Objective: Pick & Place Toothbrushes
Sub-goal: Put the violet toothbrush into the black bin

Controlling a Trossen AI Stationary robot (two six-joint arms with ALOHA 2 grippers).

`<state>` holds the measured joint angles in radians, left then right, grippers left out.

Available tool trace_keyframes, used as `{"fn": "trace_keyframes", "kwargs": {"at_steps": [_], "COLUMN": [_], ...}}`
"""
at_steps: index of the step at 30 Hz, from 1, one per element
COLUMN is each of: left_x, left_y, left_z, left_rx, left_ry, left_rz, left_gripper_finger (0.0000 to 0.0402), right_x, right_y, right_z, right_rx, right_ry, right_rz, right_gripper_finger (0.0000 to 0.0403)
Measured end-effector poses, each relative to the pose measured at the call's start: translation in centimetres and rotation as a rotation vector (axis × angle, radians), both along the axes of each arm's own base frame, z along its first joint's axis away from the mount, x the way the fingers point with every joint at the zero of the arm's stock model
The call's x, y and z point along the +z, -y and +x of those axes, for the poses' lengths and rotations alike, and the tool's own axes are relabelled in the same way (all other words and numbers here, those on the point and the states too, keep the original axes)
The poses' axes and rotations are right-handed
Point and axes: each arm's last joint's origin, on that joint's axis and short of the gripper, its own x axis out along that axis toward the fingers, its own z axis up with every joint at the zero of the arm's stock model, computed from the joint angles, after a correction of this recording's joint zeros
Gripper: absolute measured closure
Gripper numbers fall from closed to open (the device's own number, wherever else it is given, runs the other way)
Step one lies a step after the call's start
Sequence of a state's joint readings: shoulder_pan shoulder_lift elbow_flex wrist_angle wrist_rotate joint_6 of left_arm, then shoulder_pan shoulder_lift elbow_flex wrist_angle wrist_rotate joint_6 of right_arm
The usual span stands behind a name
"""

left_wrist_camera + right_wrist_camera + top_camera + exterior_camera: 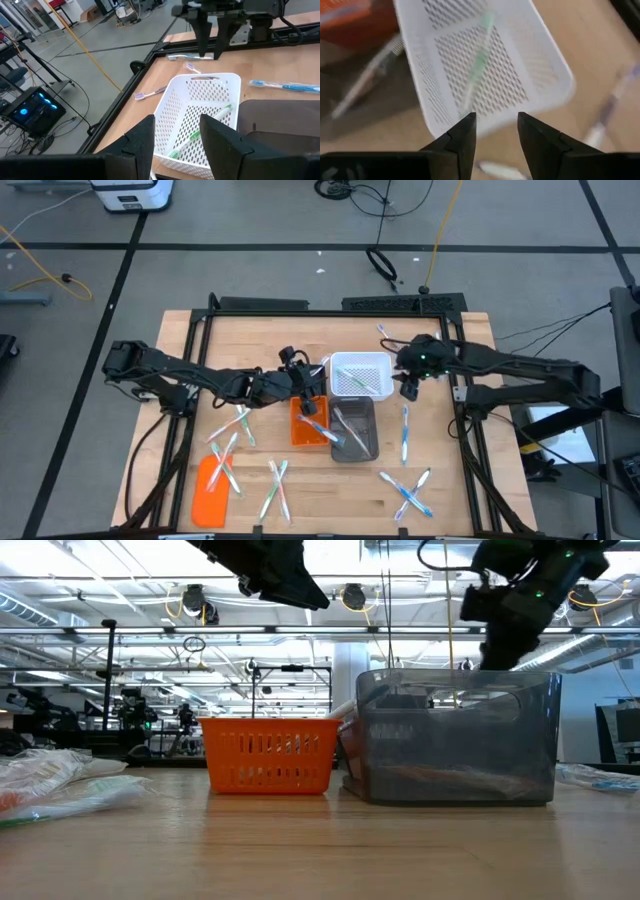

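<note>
Toothbrushes (pixel 405 430) look light, stiff, slick; pinch mid-handle, across it. Right pincer (pixel 409 387) released beside white basket (pixel 385 365); left pincer (pixel 312 406) released, empty.

Perforated white plastic basket (pixel 200 107), smoky translucent bin (pixel 455 735), pale wood table (pixel 450 490).

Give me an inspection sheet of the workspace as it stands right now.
Surface: wooden table, black frame around it.
Job's things: a green toothbrush lies in the white basket; more lie in the grey bin and orange basket; loose toothbrushes scattered on the table.
Clutter: flat orange lid at the near left.
Grippers: left gripper open, beside the white basket; right gripper open, empty, over the basket's far-right edge.
Cables: yellow cable and black cable on the floor.
Surroundings: open workshop hall; no people seen.
</note>
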<state>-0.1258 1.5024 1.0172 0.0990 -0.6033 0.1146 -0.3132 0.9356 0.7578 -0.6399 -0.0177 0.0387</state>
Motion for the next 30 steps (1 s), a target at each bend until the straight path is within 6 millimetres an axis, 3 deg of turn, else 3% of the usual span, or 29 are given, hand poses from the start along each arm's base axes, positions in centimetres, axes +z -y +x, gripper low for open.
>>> {"fn": "trace_keyframes", "kwargs": {"at_steps": [6,12,30], "left_x": [0.0,0.0,0.0], "left_y": [-0.1,-0.1,-0.1], "left_z": [0.0,0.0,0.0], "left_rx": [0.003,0.003,0.003], "left_ry": [0.0,0.0,-0.001], "left_rz": [0.0,0.0,0.0], "left_gripper_finger": [0.0243,0.0243,0.0243], "right_x": [-0.1,-2.0,-5.0], "right_y": [-0.4,-0.4,0.4], "right_z": [-1.6,-1.6,0.5], "right_rx": [-0.027,0.022,0.116], "right_ry": [-0.095,-0.198,-0.414], "right_rz": [-0.012,-0.011,-0.022], "right_gripper_finger": [0.0268,0.0268,0.0268]}}
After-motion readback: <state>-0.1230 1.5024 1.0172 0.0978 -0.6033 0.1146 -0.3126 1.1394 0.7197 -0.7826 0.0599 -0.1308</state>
